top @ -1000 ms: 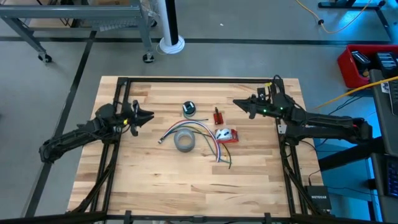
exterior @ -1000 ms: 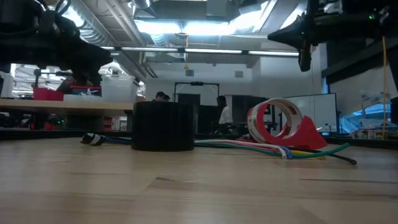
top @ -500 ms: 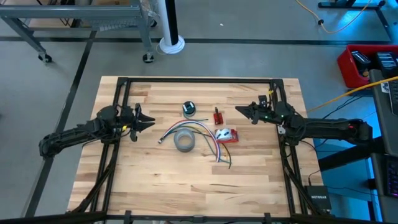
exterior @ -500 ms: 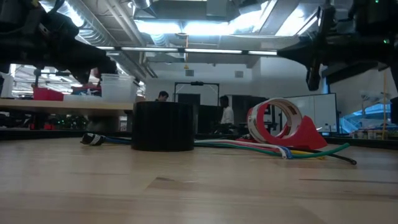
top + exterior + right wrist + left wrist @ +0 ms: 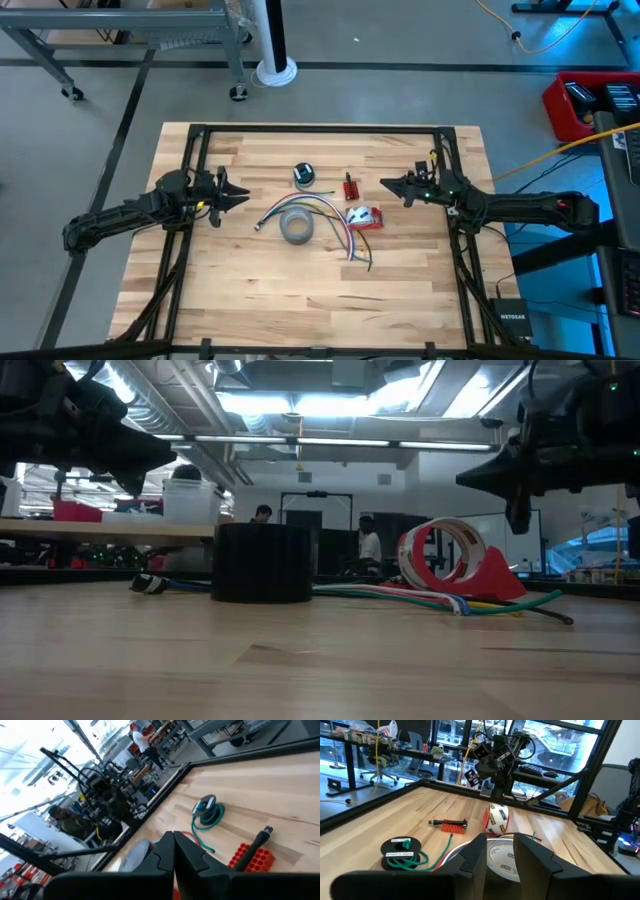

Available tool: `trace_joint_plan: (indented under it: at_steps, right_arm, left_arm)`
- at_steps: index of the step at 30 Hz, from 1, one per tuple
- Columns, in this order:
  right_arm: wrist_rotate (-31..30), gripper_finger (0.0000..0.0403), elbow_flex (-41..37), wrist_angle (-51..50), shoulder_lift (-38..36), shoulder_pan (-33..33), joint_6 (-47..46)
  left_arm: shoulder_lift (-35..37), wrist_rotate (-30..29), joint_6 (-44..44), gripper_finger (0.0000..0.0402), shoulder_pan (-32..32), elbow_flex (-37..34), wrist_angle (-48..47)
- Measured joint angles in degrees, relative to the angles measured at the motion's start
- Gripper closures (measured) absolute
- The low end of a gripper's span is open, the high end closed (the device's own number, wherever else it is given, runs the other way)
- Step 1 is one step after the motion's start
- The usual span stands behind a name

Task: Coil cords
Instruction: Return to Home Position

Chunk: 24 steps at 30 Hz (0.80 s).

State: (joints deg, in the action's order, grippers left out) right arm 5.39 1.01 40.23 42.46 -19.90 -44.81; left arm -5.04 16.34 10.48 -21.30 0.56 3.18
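Green cord (image 5: pixel 305 176) sits wound on its spool (image 5: pixel 399 842), far-middle of the table, one tail trailing. Left gripper (image 5: pixel 238 193) fingers apart, right gripper (image 5: pixel 385 183) fingers together, both empty and well clear. Coiling looks done; coloured wires (image 5: pixel 335 215) by the tape roll (image 5: pixel 296 228) lie loose.

Left arm (image 5: pixel 130 212): slim dark jointed links, matte black casing.
Right arm (image 5: pixel 520 208): same dark build, with a small green light near the wrist.
Left end effector (image 5: pixel 235 193): two black wedge-shaped fingers.
Right end effector (image 5: pixel 390 184): two black tapered fingers.
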Motion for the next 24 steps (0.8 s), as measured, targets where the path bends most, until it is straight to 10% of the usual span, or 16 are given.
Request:
trace_joint_plan:
  at_steps: [24]
  right_arm:
    - [-2.9, 0.04, -0.5, -9.6, 0.0, 0.0, 0.1]
  left_arm:
    - [0.0, 0.0, 0.0, 0.0314, 0.0, 0.0, 0.0]
